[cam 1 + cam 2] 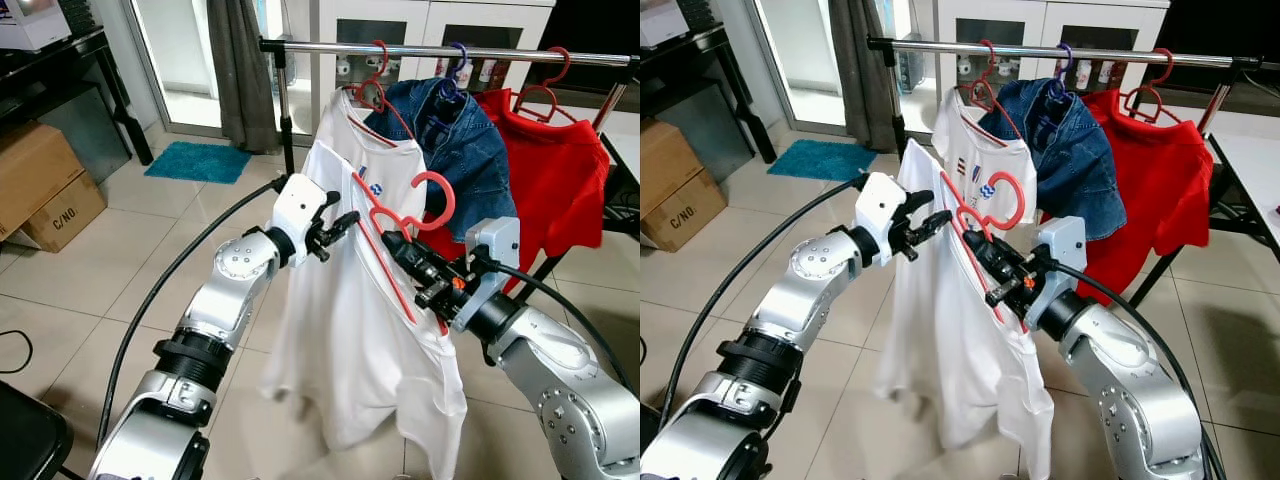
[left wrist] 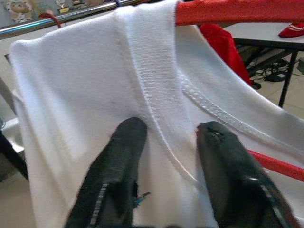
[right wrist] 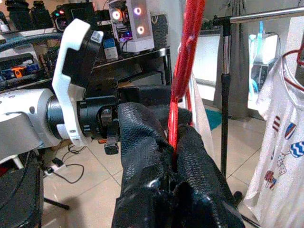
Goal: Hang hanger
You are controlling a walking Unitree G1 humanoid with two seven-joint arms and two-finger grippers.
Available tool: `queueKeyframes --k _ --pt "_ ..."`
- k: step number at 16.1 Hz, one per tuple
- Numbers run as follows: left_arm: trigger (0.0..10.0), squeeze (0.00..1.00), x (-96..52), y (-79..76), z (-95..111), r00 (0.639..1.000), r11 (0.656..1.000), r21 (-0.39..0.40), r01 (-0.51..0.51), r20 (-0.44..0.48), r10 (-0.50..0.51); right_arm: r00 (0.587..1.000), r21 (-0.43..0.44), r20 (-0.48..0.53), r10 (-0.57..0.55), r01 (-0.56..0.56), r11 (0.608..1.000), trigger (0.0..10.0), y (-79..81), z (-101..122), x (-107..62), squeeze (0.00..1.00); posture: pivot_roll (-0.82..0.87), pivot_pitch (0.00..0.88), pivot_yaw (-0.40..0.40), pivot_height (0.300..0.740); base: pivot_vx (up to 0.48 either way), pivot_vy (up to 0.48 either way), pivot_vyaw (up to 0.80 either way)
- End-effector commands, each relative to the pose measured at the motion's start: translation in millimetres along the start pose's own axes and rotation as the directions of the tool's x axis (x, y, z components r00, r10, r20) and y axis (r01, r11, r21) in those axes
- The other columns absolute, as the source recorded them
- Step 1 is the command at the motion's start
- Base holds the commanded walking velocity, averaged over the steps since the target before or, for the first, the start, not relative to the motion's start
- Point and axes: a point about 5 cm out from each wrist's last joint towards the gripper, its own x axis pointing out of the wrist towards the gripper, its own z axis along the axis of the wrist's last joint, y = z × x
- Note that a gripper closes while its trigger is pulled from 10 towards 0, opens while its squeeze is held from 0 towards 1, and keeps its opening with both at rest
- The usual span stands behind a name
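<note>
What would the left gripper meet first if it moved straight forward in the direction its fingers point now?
The white T-shirt. The left gripper points its open fingers at the fabric near the collar, very close or already touching; depth is hard to judge. The red hanger, clamped in the right gripper, lies just beyond.

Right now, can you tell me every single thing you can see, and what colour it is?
Clothes rail: one, silver, across the back.
White T-shirt on red hanger: one, held up in front of the rail, not yet hooked on.
White T-shirt with small printed pictures: one, hanging on the rail on a red hanger.
Denim jacket: one, blue, hanging in the middle of the rail.
Red T-shirt: one, hanging at the rail's right end.
Mat: one, teal, on the tiled floor by the curtain.
Cardboard boxes: two, brown, far left.
Curtain: one, grey, behind.
Left gripper: black fingers open, against the white shirt's collar.
Right gripper: black fingers shut on the red hanger.
</note>
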Motion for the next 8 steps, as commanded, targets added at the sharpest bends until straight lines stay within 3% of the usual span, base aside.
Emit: queueKeyframes --k 1,8 --pt "0.0 0.00 0.7 6.2 1.8 0.999 0.999 0.018 -0.031 -0.007 0.032 0.997 -0.024 0.075 0.037 -0.036 0.999 0.0 5.2 13.8 -0.8 0.00 -0.23 0.000 0.060 0.719 0.000 0.000 0.00" --pt "0.0 0.00 0.4 12.0 1.7 0.997 0.997 0.002 -0.078 0.005 0.078 0.996 -0.018 0.082 0.035 -0.033 0.999 0.0 3.6 14.9 -1.9 0.00 -0.23 0.000 0.057 0.719 0.000 0.000 0.00"
